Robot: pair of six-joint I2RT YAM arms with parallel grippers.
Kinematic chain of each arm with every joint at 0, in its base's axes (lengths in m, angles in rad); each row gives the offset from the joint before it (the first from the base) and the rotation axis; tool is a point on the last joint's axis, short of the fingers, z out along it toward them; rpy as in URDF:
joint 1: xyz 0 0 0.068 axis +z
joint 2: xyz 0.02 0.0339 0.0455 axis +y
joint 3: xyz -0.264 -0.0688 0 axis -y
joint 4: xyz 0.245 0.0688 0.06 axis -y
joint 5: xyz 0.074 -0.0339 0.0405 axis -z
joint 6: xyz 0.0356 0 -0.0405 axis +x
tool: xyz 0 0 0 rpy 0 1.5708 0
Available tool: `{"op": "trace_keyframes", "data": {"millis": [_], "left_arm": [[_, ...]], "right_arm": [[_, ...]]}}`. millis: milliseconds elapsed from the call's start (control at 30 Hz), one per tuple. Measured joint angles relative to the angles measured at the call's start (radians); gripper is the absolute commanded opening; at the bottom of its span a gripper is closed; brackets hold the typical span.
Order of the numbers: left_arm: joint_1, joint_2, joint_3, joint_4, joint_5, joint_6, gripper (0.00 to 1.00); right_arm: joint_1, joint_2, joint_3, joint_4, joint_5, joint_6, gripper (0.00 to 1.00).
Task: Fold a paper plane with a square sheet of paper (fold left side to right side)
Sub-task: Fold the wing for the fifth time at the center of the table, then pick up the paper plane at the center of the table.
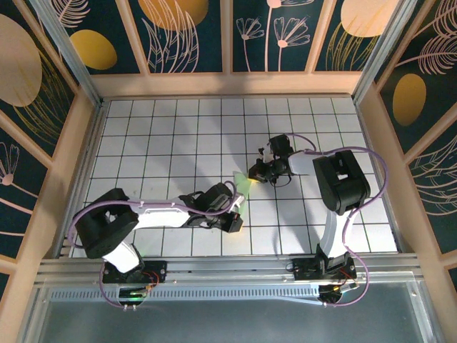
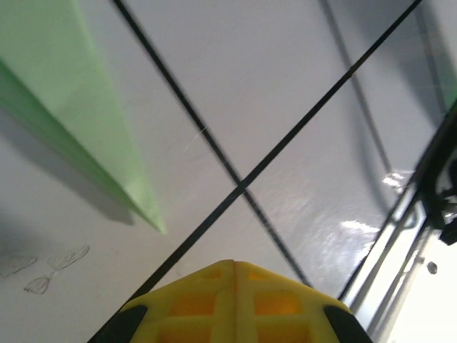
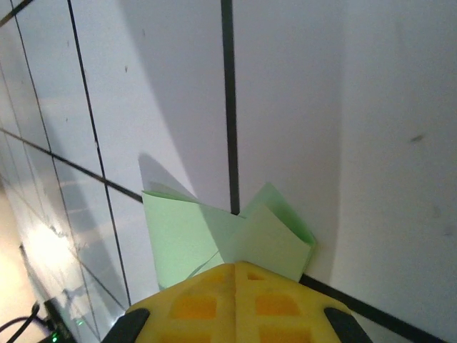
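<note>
While the sheet of paper [image 3: 214, 229], creased into a pointed wedge, sat just right of centre in the overhead view, the right gripper [image 3: 235, 266] had its fingers together on the wedge's blunt end, apparently pinching it, probably to anchor the layers. The left gripper [image 2: 234, 266], fingers together on nothing, sat below the paper in that view, apart from the pointed tip, likely placed to press a crease. No container was involved; the paper rested on the gridded table [image 1: 164, 136].
</note>
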Motion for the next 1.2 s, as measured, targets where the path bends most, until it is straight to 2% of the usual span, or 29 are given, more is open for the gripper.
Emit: {"op": "trace_keyframes", "data": {"millis": [67, 167, 367, 533, 700, 833, 1200], "left_arm": [[0.008, -0.039, 0.0, 0.008, -0.011, -0.007, 0.0], [0.053, -0.088, -0.003, 0.021, -0.035, -0.034, 0.0], [0.203, -0.158, -0.063, 0.055, -0.161, -0.105, 0.0], [0.237, -0.175, -0.075, 0.051, -0.307, -0.154, 0.0], [0.25, -0.206, -0.077, 0.047, -0.458, -0.197, 0.0], [0.255, -0.225, -0.079, 0.039, -0.539, -0.209, 0.0], [0.255, -0.23, -0.104, 0.014, -0.594, -0.222, 0.0]], "right_arm": [[-0.001, -0.019, 0.002, -0.007, 0.038, 0.001, 0.24], [-0.001, -0.076, 0.006, -0.027, 0.093, 0.001, 0.34], [0.015, -0.226, 0.018, -0.083, 0.247, 0.002, 0.49], [0.13, -0.288, 0.018, -0.158, 0.428, 0.031, 0.61], [0.269, -0.288, 0.018, -0.233, 0.558, 0.076, 0.62], [0.33, -0.243, 0.039, -0.269, 0.619, 0.108, 0.62], [0.395, -0.108, 0.105, -0.313, 0.692, 0.132, 0.52]]}}
